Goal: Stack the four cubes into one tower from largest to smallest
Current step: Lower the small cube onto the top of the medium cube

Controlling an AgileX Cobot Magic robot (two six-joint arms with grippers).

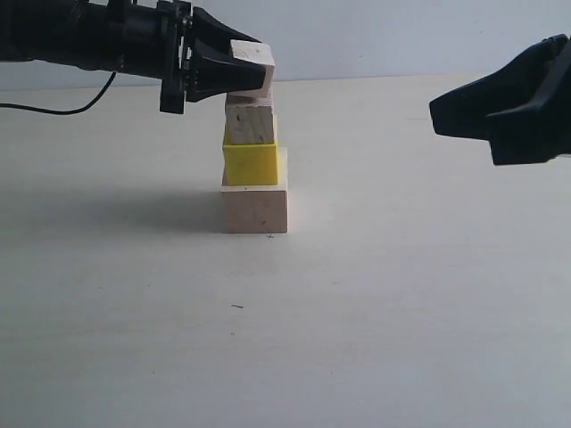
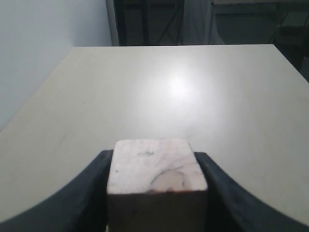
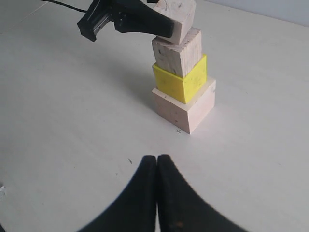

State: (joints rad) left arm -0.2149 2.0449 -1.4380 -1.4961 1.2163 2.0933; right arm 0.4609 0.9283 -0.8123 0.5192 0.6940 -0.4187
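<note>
A: Left gripper (image 1: 230, 68), what is it doing?
B: It is pinching the tiny cube (image 1: 253, 62), one black finger pressing on each side. In the left wrist view, pale wood with a brownish patch is filling the whole gap between the fingers (image 2: 99, 186).
A: Where is that cube sitting?
B: It is hanging directly over the stack, just above the medium cube (image 1: 250, 125). I cannot tell whether the two are touching. A thin dark band is showing between them in the exterior view.
A: And the stack under it?
B: It is standing three high. The large cube (image 1: 255, 207) is resting on the surface (image 1: 401, 303). The yellow cube (image 1: 251, 164) is sitting on it, and the medium cube is sitting on the yellow one. All three are standing upright, each narrower than the one below.
A: Right gripper (image 3: 157, 163)?
B: Its fingers are pressing together tip to tip. It is hovering off the surface on the right of the exterior view, well apart from the stack and pointing toward it.
A: Anything else worth noting?
B: A black cable (image 1: 53, 109) is hanging in the air under the left arm. A small dark cross mark (image 1: 270, 236) is lying just in front of the large cube.
</note>
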